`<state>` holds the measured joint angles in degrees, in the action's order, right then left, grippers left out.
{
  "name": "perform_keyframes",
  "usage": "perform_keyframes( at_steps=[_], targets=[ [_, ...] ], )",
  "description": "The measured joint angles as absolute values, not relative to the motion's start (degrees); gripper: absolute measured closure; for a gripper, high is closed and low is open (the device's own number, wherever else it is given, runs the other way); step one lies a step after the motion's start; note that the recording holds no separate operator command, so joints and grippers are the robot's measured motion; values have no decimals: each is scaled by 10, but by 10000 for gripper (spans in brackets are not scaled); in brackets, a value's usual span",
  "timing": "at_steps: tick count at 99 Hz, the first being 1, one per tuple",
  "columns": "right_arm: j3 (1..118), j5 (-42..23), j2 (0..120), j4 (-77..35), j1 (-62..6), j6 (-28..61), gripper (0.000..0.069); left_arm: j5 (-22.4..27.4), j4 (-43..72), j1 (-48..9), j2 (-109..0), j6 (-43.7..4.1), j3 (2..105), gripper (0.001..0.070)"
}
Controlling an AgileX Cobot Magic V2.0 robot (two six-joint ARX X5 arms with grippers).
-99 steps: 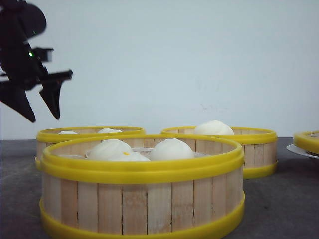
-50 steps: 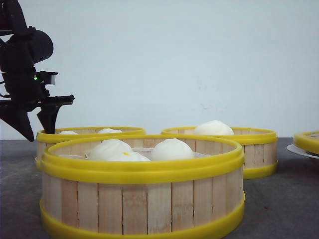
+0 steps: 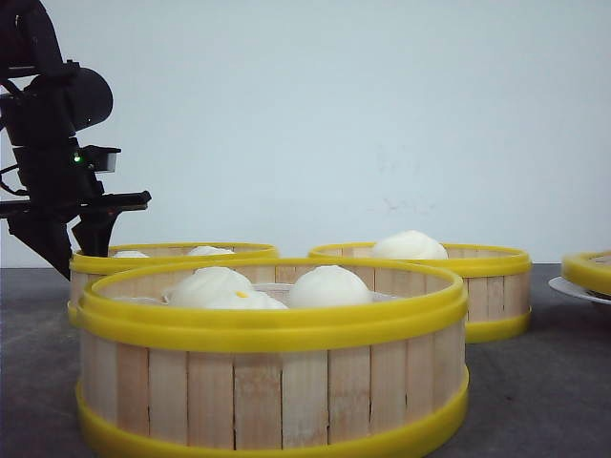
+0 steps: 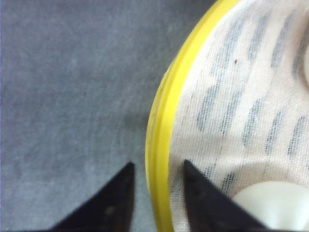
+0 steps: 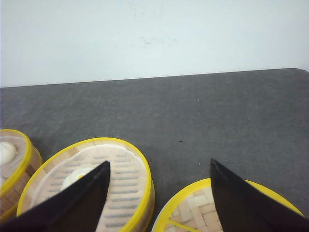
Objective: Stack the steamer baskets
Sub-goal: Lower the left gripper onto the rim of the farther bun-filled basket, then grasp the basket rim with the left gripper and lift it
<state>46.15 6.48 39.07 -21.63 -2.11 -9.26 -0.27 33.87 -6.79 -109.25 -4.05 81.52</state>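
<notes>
With your left gripper (image 4: 155, 191) parted narrowly astride the yellow rim of the back-left steamer basket (image 3: 172, 254), you are at the grasp step. Close on the rim next, then lift clear of the front basket (image 3: 272, 358) before stacking.

Lab-style test bench: bare white wall (image 3: 363, 124), grey mat tabletop (image 5: 203, 116), staged steamer baskets (image 3: 272, 353) (buns inside), black robot arm (image 3: 52, 143) upper left.

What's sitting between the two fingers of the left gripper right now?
The yellow rim of the back-left steamer basket runs between the left gripper fingers, one outside over the grey table, one inside over the liner. The left wrist view shows it.
</notes>
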Motion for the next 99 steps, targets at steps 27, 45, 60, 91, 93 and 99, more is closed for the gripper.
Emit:
perform_keyframes(
  at_steps=[27,45,60,91,93,99],
  targets=[
    [462,65,390,-216,-21,-94,285,-29,355,-69,-1093,-42,840,685],
    [462,65,390,-216,-21,-94,285,-16,368,-68,-1083,-40,862,685],
    [462,65,390,-216,-21,-94,285,24,389,-67,-1022,-43,863,685],
    [462,65,390,-212,-21,-94,285,106,467,-77,-858,-54,874,685],
    [462,65,390,-212,-21,-94,285,109,476,-80,-850,-53,874,685],
    [462,65,390,-212,-21,-94,285,110,496,-90,-826,-51,874,685]
  ],
)
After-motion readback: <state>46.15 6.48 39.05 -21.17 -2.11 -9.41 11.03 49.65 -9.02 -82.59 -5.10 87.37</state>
